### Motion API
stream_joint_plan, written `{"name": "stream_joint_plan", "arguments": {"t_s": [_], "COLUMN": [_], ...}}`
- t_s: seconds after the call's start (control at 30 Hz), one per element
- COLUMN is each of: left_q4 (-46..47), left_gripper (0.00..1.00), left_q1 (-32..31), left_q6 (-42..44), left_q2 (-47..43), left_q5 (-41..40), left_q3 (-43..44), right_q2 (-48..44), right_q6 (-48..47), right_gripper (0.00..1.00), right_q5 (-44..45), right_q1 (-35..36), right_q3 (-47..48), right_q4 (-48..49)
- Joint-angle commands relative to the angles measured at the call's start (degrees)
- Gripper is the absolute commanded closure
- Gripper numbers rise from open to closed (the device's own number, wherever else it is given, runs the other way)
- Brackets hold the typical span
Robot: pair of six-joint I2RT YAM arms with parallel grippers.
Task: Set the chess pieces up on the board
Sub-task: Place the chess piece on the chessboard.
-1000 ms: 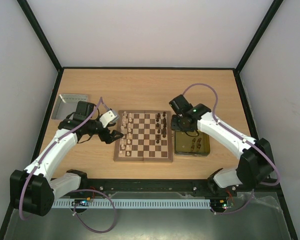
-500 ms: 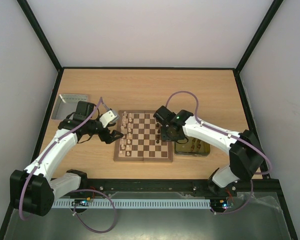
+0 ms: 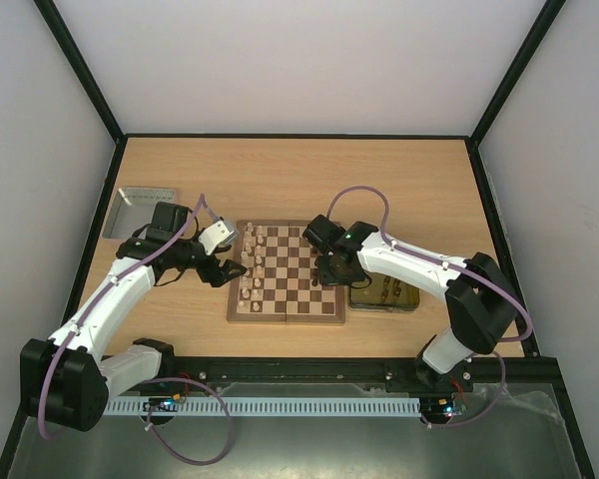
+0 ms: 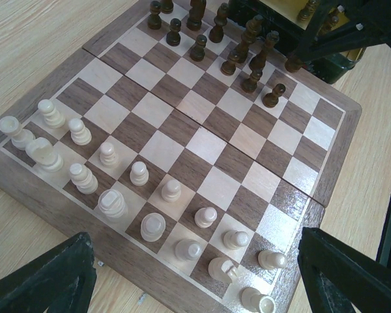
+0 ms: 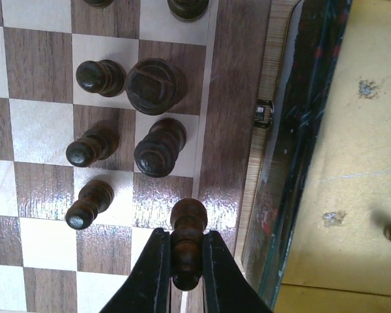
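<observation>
The chessboard (image 3: 288, 271) lies mid-table, with cream pieces (image 4: 138, 173) in two rows along its left side and dark pieces (image 5: 158, 147) along its right side. My right gripper (image 5: 185, 257) is shut on a dark brown piece (image 5: 187, 242) and holds it over the board's right edge (image 3: 331, 269), next to the dark back row. My left gripper (image 3: 223, 269) hovers just off the board's left edge, jaws wide apart and empty; only its finger (image 4: 45, 277) and its other finger (image 4: 352, 274) show in the left wrist view.
A yellow transparent tray (image 3: 384, 286) with a few dark pieces sits right of the board; its rim (image 5: 306, 130) is close beside my right gripper. A silver metal tray (image 3: 140, 205) lies at far left. Black rails border the table.
My right arm swung left from above the yellow tray to the board's right edge, carrying the dark piece. The left arm has not moved.
</observation>
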Motion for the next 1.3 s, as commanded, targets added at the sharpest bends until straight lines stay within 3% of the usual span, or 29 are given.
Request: {"name": "stream_joint_plan", "arguments": {"t_s": [0.0,0.83,1.27], "left_q4": [0.4,0.5,0.5], "left_gripper": [0.15,0.15,0.15], "left_q1": [-0.2,-0.2,-0.2], "left_q6": [-0.3,-0.3,-0.1], "left_q2": [0.0,-0.2,-0.3], "left_q5": [0.3,0.2,0.4], "left_q3": [-0.7,-0.8,-0.8], "right_q2": [1.3,3.1,3.6], "right_q6": [0.2,0.2,0.3], "right_gripper": [0.98,0.98,0.85], "right_q5": [-0.1,-1.2,-1.2], "right_q1": [0.6,1.5,1.6], "right_q3": [-0.7,-0.7,-0.3], "right_q4": [1.3,2.6,2.5]}}
